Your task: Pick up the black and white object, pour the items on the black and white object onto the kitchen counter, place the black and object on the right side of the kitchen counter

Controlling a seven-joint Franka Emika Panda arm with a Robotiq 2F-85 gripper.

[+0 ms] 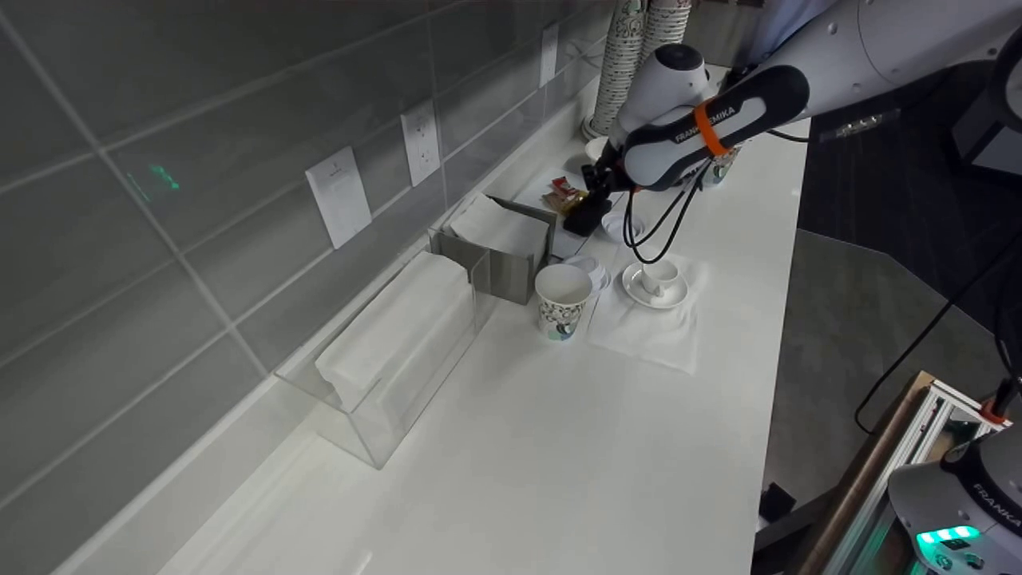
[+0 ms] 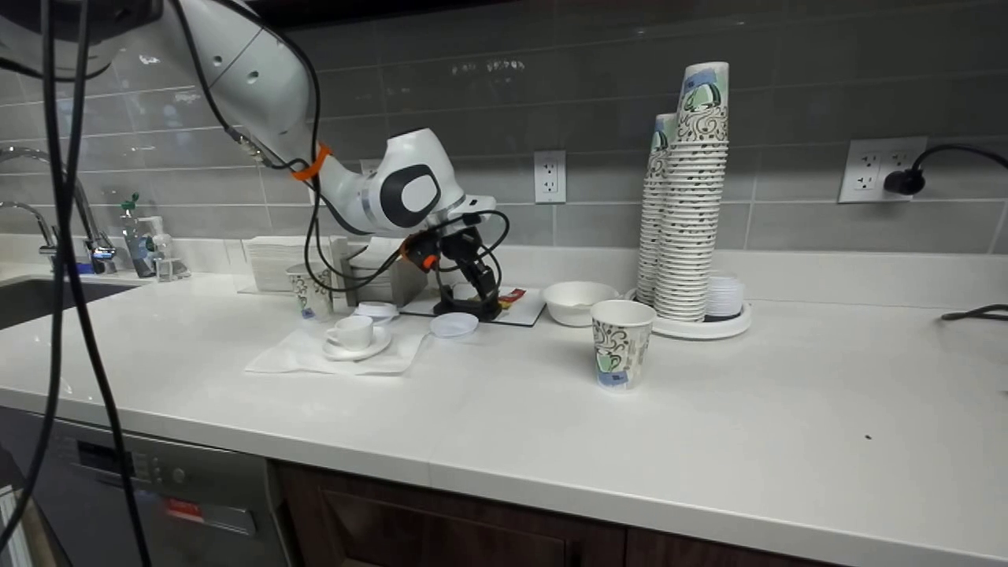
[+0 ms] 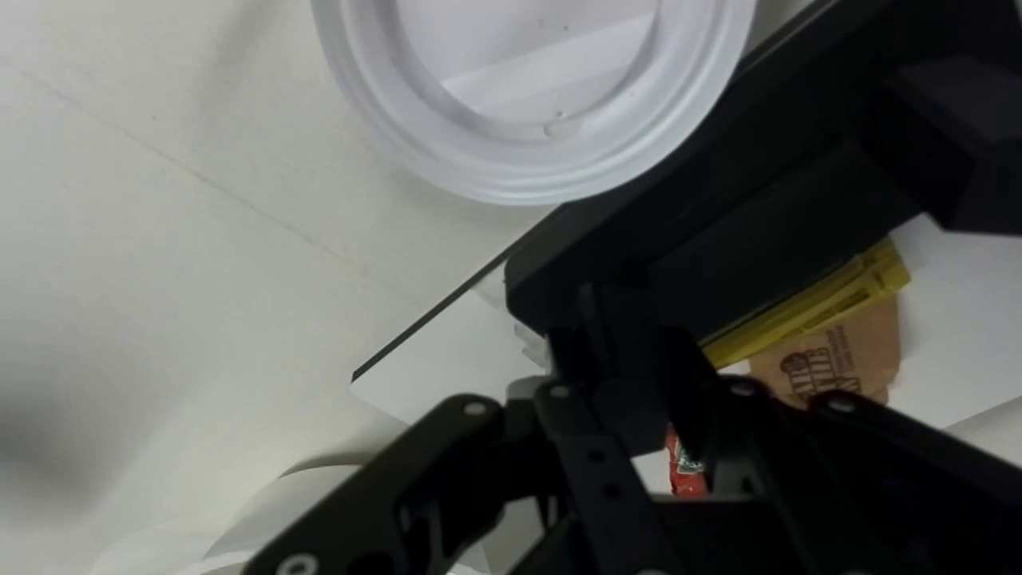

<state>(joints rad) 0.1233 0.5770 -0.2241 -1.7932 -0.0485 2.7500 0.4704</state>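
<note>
Kitchen counter (image 1: 495, 479), long, white, smooth, set against a grey tiled wall (image 1: 239, 80). Item of the task: one black and white object (image 3: 718, 200), low, dark-bodied, lying at one edge of a white board (image 3: 455, 359) with a black rim; whether body and board are a single piece cannot be told. Position relative to the gripper (image 3: 627, 347): right at the fingertips, which overlap its lower-left end in the wrist view; the rest runs away from them toward the upper right. Long axis: along the board's black edge, so that a hold here, by judgement, would fall near one end rather than the middle. Jaws: black against black, and whether they stand apart, together or clamped on the body cannot be told. Neighbours: a shallow white plastic dish (image 3: 519, 180) just beside one long side, contact uncertain; the items (image 3: 830, 343), yellow, brown and red packets, on the board along the opposite side. Arm (image 2: 264, 87): single, reaching across the counter toward the wall, forearm sloping down, wrist bent, gripper slanted downward, tips low at the board in both exterior views. Judged step: securing a grip ahead of the lift. Judged need: a firm hold against sagging of the far end, and a raise that clears the dish before any tipping; packets lying on the board may remain there should the body come up alone.
</note>
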